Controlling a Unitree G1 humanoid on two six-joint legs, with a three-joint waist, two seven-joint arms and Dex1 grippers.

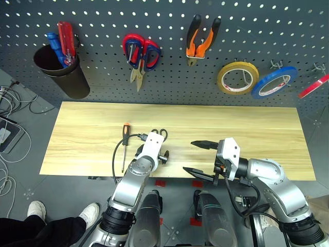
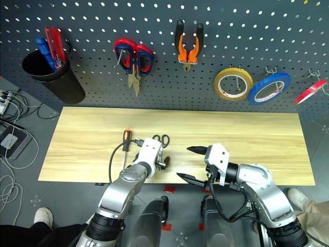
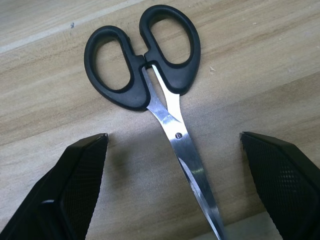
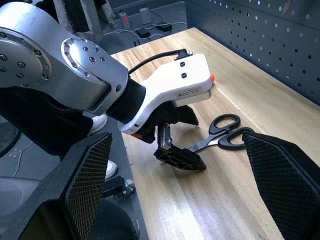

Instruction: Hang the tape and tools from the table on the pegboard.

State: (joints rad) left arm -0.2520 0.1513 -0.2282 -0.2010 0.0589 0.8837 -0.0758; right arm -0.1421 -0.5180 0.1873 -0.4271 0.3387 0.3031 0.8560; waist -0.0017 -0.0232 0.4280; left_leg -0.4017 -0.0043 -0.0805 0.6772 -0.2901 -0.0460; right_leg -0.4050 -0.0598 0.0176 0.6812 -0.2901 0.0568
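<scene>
Hanging already on the dark grey perforated pegboard (image 1: 169, 77) are the orange-and-black-handled pliers (image 1: 201, 39) and the thin red tape ring (image 1: 313, 86) at its right edge; the small black-handled steel scissors (image 3: 152, 95) and the slim orange-and-black-handled screwdriver (image 1: 125, 145) lie near the front edge of the pale-yellow wooden table (image 1: 257, 128); the left gripper (image 3: 175, 175) straddles the blades, fingers apart, not yet clamped; the right gripper (image 1: 198, 157) hangs wide and empty at the front edge; two tools remain.

Bright, even light; soft shadow under scissors (image 3: 150, 75) on table (image 1: 257, 139); glare on blades; left wrist view's near fingers (image 3: 75, 190) slightly blurred.
</scene>
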